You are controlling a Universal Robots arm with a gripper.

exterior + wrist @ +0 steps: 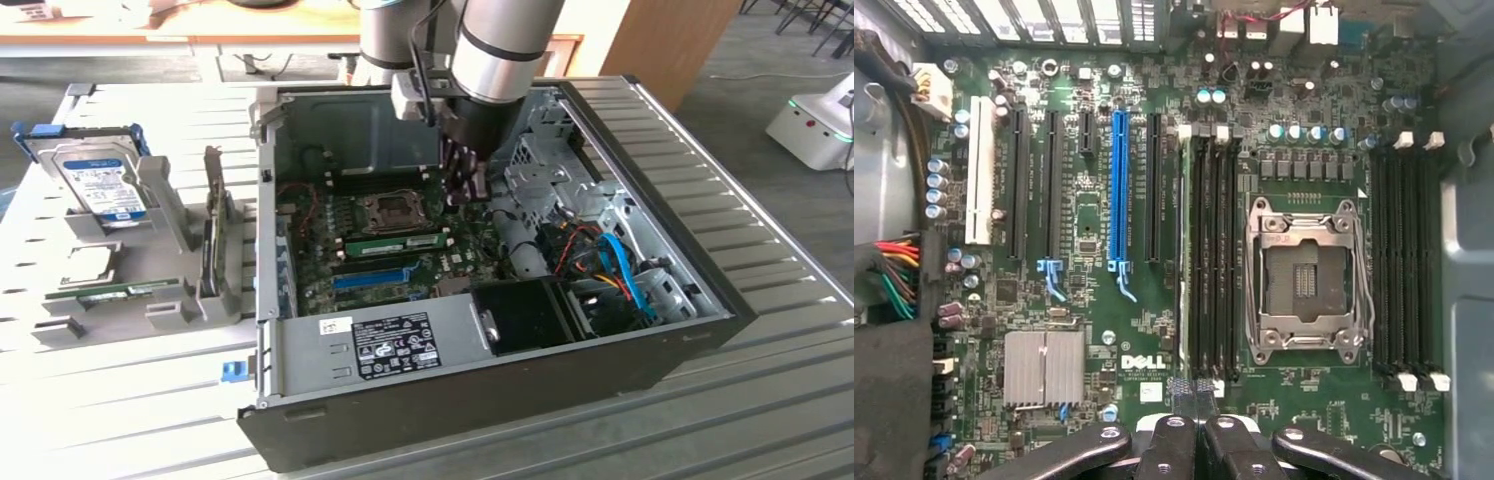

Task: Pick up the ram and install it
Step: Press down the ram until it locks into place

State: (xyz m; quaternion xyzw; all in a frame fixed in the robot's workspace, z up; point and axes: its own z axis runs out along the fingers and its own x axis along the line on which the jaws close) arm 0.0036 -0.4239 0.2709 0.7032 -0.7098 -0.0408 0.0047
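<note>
A thin green ram stands on edge in a memory slot of the motherboard, between the CPU socket and the blue slot. In the wrist view this ram is a narrow green line along the outermost black slot. My gripper hangs inside the open case just above the memory slots. Its fingers are pressed together, and the gripper is shut with nothing between them. Another green stick stands on edge in the grey holder at the exterior view's left.
The black computer case lies open on a slatted table. A labelled power supply, a fan block and coloured cables crowd its near side. The holder also carries a hard drive and an upright grey card.
</note>
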